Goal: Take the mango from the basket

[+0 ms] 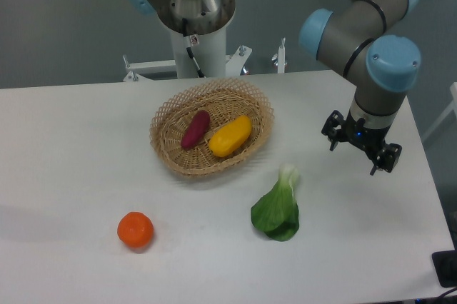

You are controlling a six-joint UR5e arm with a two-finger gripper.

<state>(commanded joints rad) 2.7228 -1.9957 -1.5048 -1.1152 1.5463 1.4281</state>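
The basket (pixel 212 133) is sitting a little above the centre of the frame on the white table (pixel 71 175), and the mango (pixel 230 135) is lying inside it, in the right half of the basket, tilted with its upper end pointing toward the upper right. Just to the left of the mango, a dark red-purple oblong vegetable (pixel 196 129) is resting in the same basket, close beside it and tilted the same way. The gripper (pixel 360 150) is hanging at the right of the frame, well apart from the basket, pointing down over the table; its two fingers are standing spread with nothing between them, so it is released. The arm (pixel 364 26) is reaching down to it from the upper right corner. Below the basket, toward the lower middle right, a leafy green vegetable (pixel 277 208) is lying on the table with its pale stem pointing up. In the lower left, a round orange fruit (pixel 136 230) is sitting alone on the table, well apart from everything else.
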